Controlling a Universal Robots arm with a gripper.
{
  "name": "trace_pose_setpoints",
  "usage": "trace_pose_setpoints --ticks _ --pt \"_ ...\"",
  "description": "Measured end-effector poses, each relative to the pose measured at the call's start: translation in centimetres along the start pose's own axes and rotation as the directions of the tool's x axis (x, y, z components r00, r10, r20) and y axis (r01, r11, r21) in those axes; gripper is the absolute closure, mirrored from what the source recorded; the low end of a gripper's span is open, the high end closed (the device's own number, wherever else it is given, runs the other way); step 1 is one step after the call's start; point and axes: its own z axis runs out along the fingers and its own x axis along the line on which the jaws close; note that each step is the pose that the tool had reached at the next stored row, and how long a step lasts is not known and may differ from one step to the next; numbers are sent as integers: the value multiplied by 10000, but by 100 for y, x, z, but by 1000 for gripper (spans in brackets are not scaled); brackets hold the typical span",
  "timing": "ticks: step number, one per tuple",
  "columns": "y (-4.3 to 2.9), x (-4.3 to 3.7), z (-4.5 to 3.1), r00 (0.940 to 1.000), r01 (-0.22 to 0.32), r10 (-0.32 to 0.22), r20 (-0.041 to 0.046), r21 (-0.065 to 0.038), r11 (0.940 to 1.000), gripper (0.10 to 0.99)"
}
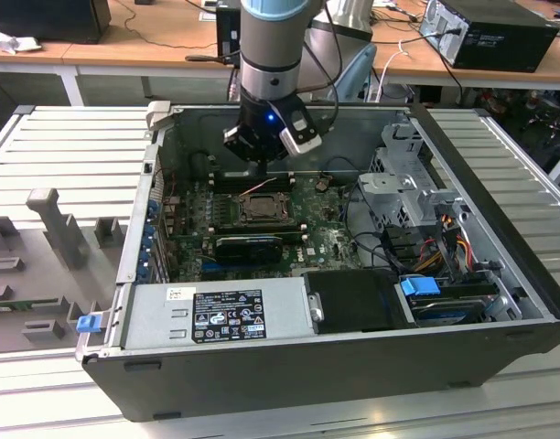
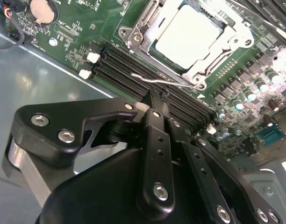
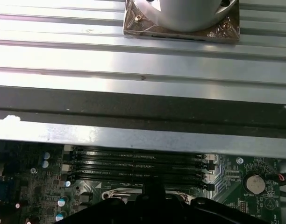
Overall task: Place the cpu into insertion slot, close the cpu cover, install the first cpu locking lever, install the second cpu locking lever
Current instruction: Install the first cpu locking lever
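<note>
Two steps look done: the cpu (image 2: pixel 189 36) sits in the insertion slot (image 2: pixel 133 29) with the cpu cover (image 2: pixel 236 35) down over it, just ahead of the end effector (image 2: pixel 154 105). A locking lever (image 2: pixel 167 82) lies at its closed, empty fingertips, so levering appears underway. Its next move needs a firm, precise push. The arm hangs vertically over the motherboard (image 1: pixel 330 240).
</note>
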Motion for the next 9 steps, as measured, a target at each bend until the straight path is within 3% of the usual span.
trace_pose_setpoints --ticks 9 --pt "-19 -31 65 9995 296 -296 -54 8 9996 980"
